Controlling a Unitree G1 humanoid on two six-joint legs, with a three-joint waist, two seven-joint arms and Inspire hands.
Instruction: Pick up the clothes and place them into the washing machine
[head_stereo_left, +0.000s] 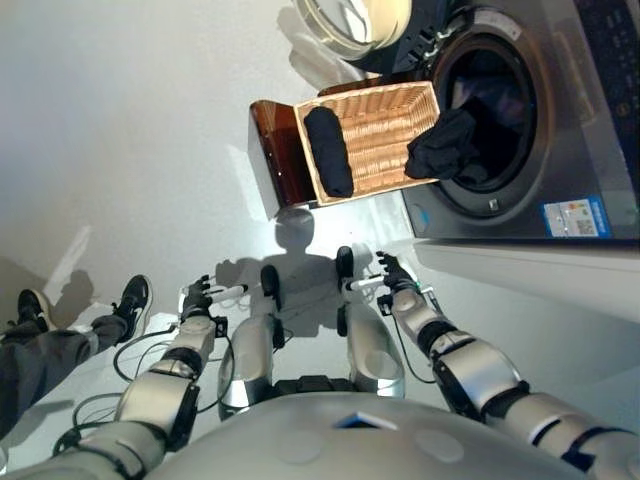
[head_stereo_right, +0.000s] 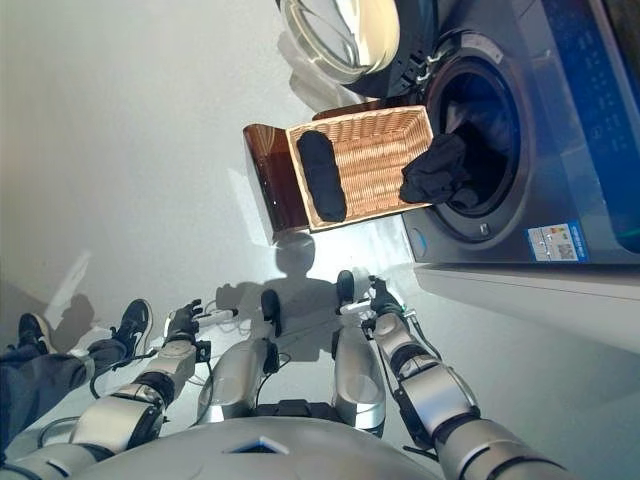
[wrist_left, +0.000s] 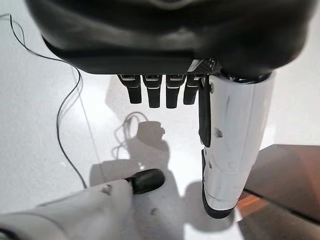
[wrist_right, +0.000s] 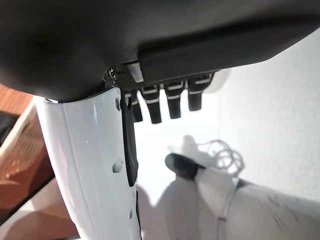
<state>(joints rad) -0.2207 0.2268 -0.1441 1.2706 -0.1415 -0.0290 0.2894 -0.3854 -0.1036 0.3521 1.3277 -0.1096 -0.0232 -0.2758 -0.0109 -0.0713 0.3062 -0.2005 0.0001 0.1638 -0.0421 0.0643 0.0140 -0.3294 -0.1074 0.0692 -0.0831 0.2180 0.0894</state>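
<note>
hanging low, both hands (head_stereo_left: 197, 298) (head_stereo_left: 392, 272) (fingers relaxed, empty)

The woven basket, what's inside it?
In the woven wicker basket lies one rolled black cloth along one side. A second black garment hangs over its edge toward the washing machine drum. Whatever sits under them is covered.

A pale, glossy white floor (head_stereo_left: 150, 130) fills most of the scene, with a bright glare patch near centre. At eight o'clock, a person's grey-trousered legs in black sneakers (head_stereo_left: 132, 297) rest on it.
</note>
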